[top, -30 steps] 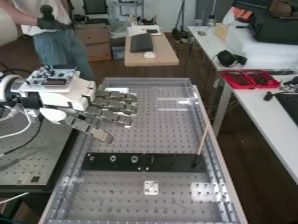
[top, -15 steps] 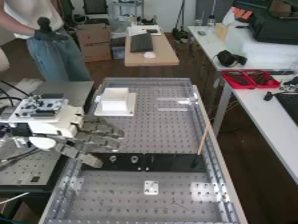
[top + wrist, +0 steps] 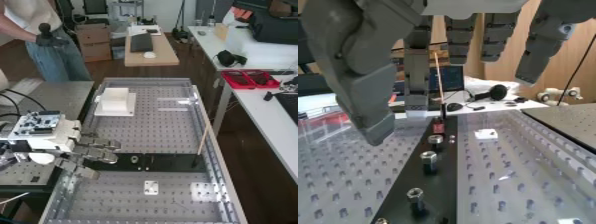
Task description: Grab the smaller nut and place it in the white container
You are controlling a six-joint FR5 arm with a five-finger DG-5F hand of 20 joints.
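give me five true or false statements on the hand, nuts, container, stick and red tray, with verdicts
1. The hand is curled round a nut. False: its fingers hold nothing.
2. Nuts stand in a row along the black strip. True.
3. The white container stands on the black strip. False: it is on a white plate, apart from the strip.
4. A thin stick rises near the strip's end away from the hand. True.
5. The red tray is on the white side table. True.
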